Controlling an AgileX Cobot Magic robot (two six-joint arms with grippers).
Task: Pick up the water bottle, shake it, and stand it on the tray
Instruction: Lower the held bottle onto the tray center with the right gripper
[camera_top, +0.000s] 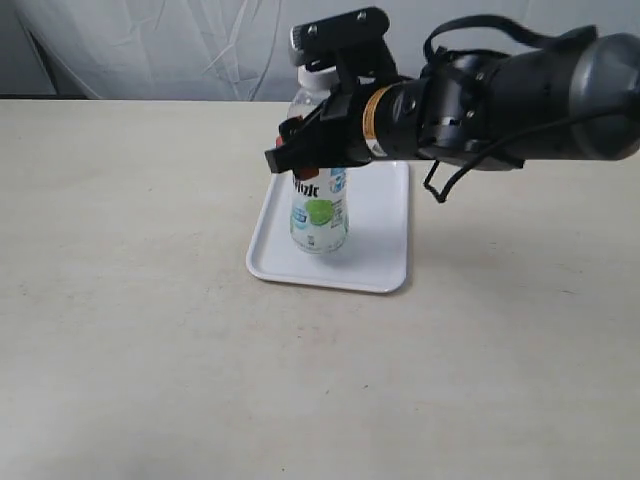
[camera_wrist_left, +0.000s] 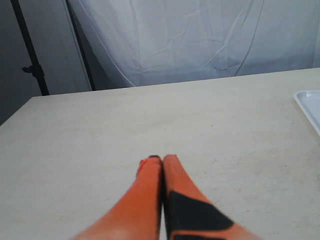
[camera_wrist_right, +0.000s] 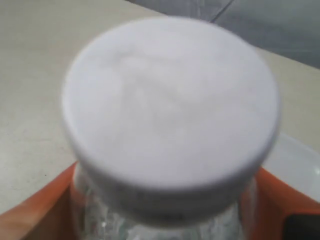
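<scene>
The tray (camera_top: 382, 235) lies on the surface (camera_top: 130, 300) and holds only the bottle (camera_top: 319, 215), which stands upright near its middle with the white cap (camera_wrist_right: 170, 100) on. The right hand (camera_top: 305, 150) grasps the bottle just below the cap, an orange finger (camera_wrist_right: 42, 212) on either side. The left hand (camera_wrist_left: 162, 161) is clenched on nothing, above bare surface beside the tray's edge (camera_wrist_left: 310, 102).

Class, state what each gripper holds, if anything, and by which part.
Right gripper: the water bottle, by its shoulder just under the white cap. Left gripper: nothing, jaws shut.
</scene>
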